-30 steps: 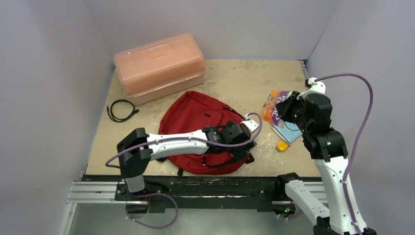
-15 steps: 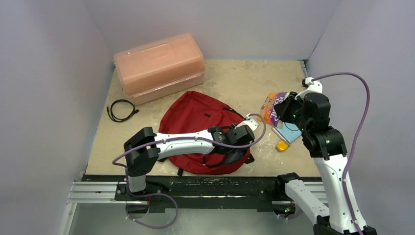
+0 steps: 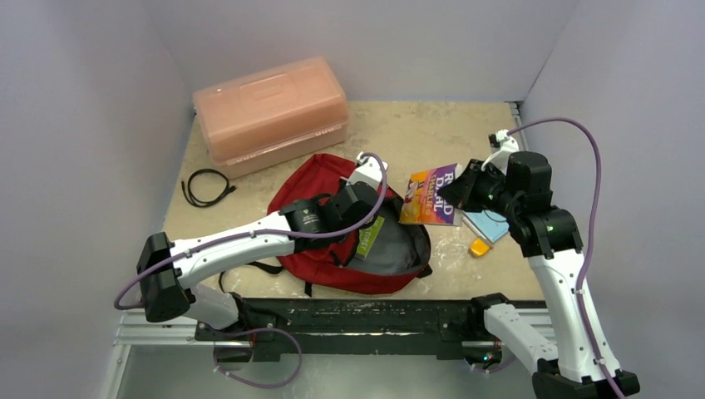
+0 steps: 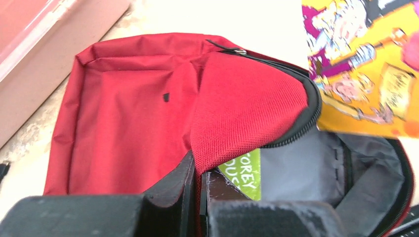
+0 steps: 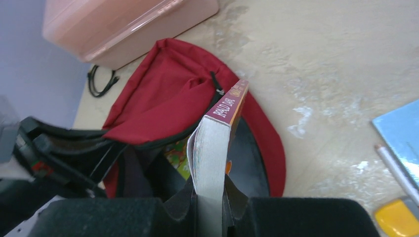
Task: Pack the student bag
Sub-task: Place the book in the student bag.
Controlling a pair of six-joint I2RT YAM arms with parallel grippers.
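The student bag (image 3: 320,195) (image 4: 128,103) (image 5: 163,96) is a dark red backpack lying in the middle of the table. My left gripper (image 3: 359,226) (image 4: 200,180) is shut on the edge of its zippered flap (image 4: 247,113) and holds it raised. The mouth gapes, showing the grey lining (image 3: 401,247) and a green book (image 3: 371,236) (image 4: 244,175) inside. My right gripper (image 3: 459,190) (image 5: 210,190) is shut on a colourful paperback book (image 3: 430,197) (image 5: 217,143) (image 4: 360,64), held just right of and above the opening.
A translucent orange-pink plastic box (image 3: 270,112) stands at the back left, with a coiled black cable (image 3: 206,186) in front of it. Right of the bag lie a blue notebook (image 3: 492,226) (image 5: 401,131), a pencil (image 5: 395,165) and a yellow eraser (image 3: 478,247).
My left gripper has shut on the bag's flap and pulled it up and back to the left, opening the bag. My right arm has carried the paperback leftward toward the opening.
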